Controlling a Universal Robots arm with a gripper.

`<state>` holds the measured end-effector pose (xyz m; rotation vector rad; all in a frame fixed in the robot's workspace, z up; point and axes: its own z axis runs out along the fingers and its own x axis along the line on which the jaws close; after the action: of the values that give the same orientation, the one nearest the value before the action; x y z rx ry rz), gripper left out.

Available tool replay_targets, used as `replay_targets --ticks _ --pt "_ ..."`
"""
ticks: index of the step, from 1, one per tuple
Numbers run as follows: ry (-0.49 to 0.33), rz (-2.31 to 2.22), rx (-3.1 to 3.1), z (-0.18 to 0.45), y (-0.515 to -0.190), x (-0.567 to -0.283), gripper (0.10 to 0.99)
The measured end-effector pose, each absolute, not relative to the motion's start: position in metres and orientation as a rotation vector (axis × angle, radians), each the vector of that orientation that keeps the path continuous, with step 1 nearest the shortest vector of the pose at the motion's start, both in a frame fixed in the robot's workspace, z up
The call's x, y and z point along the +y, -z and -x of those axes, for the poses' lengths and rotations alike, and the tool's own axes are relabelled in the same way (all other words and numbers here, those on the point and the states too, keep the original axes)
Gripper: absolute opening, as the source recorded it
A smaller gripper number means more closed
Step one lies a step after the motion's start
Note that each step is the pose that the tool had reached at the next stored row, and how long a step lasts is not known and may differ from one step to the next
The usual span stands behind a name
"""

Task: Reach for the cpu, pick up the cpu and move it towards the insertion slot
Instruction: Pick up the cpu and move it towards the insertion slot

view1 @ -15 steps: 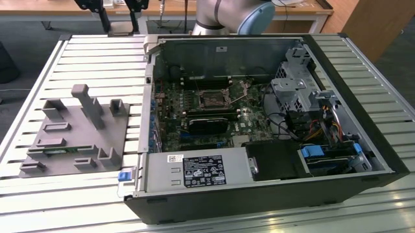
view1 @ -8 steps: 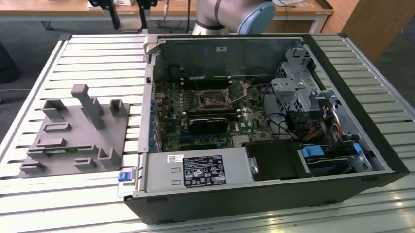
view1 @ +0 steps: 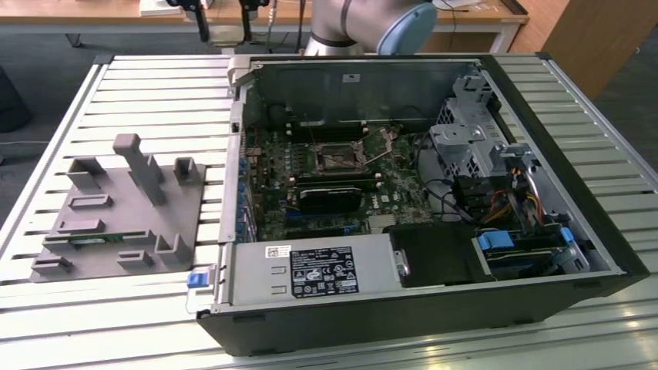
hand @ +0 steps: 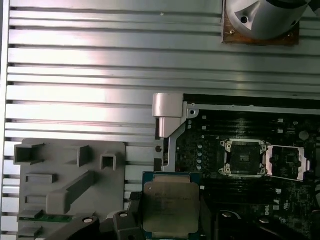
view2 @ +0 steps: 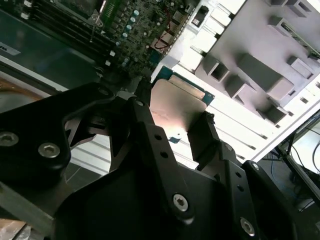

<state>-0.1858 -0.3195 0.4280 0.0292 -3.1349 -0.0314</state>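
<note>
Cpu [hand: 171, 207], silver top up, sits clamped between the black fingers [view2: 207, 135] of the gripper [view2: 172, 122], which is closed on its two opposite edges and carries it in the air above the slatted metal table [hand: 80, 75]. In the first wrist view, the insertion slot [hand: 244, 157] lies at about two o'clock from the chip, its metal frame flipped open on the green circuit board [hand: 210, 150] inside the open computer case [view1: 575, 285]. A grey plastic tray [hand: 65, 175] lies on the table at the chip's nine o'clock.
</note>
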Motion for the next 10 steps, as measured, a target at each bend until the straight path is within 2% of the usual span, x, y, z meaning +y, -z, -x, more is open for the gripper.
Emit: replay_targets --ticks 10 --pt "0.031 -0.029 -3.135 0.146 -0.428 -0.315 0.541"
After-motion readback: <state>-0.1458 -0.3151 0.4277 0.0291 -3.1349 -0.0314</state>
